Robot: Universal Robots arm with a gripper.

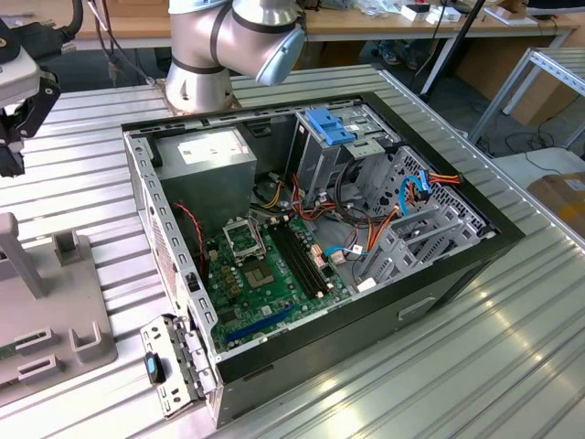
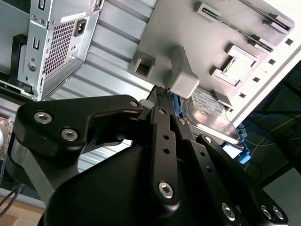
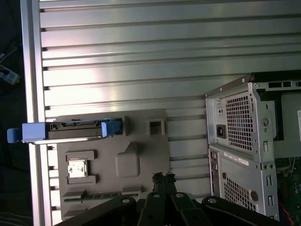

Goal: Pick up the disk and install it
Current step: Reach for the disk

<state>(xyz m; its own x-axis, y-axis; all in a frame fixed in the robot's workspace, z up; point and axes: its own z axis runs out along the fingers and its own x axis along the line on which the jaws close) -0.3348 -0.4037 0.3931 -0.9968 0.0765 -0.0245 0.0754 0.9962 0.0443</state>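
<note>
The black metal gripper (image 3: 163, 178) is hovering over the flat grey plastic fixture plate (image 3: 141, 155), its two slim fingertips pressing together with hardly a gap and nothing between them. In the second wrist view its matt black linkage bars, studded with bright screw heads, are converging towards the plate (image 2: 188, 28).

The disk (image 3: 75, 131), a flat rectangular hard drive in a blue plastic frame, is standing on its edge in a slot along one side of that plate, well apart from the fingertips. In the second wrist view its shiny silver metal face with a white printed label (image 2: 207, 106) is showing just beyond a blocky grey post of the plate.

The plate is lying on the ribbed, shiny aluminium table (image 3: 141, 61). Beside the plate, the open black-and-grey sheet-metal computer case (image 1: 457, 265) is resting on its side, exposing a green circuit board (image 1: 265, 274).
</note>
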